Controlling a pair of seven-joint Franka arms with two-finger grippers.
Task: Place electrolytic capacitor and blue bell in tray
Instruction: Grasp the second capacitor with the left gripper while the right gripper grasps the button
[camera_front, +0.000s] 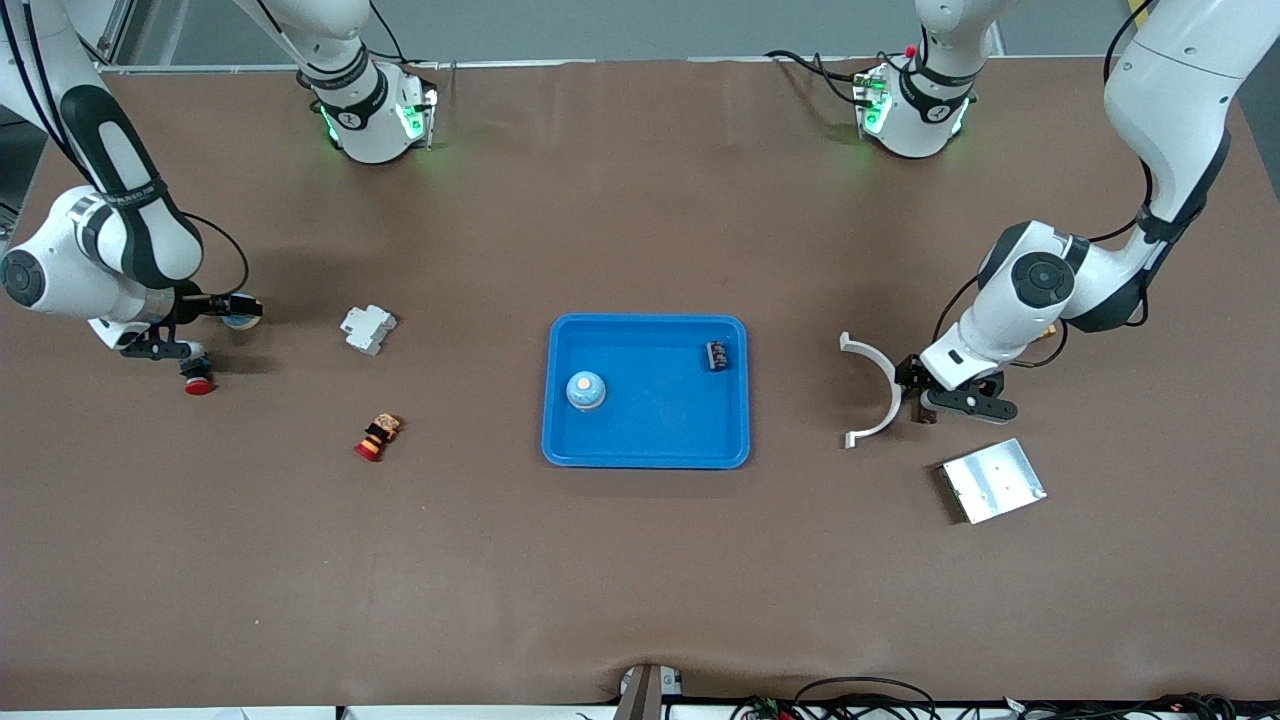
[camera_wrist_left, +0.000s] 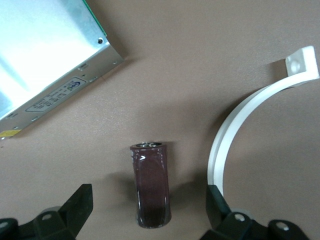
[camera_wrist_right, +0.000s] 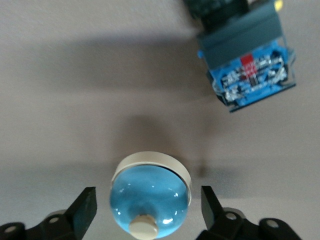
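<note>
a bright blue tray (camera_front: 645, 449) sits mid-table. inside it are a pale blue bell (camera_front: 586, 390) and a small dark part (camera_front: 717, 355), well apart from each other. my left gripper (camera_wrist_left: 149, 210) is low at the left arm's end of the table, fingers (camera_wrist_left: 80, 205) spread wide on either side of a dark brown capacitor (camera_wrist_left: 151, 187) lying on the mat, not touching it. a white curved bracket (camera_wrist_left: 240, 130) lies just beside it, a metal box (camera_wrist_left: 45, 65) nearby. my right gripper (camera_wrist_right: 147, 210), at the right arm's end, is open around a second blue bell (camera_wrist_right: 150, 197), unclamped.
</note>
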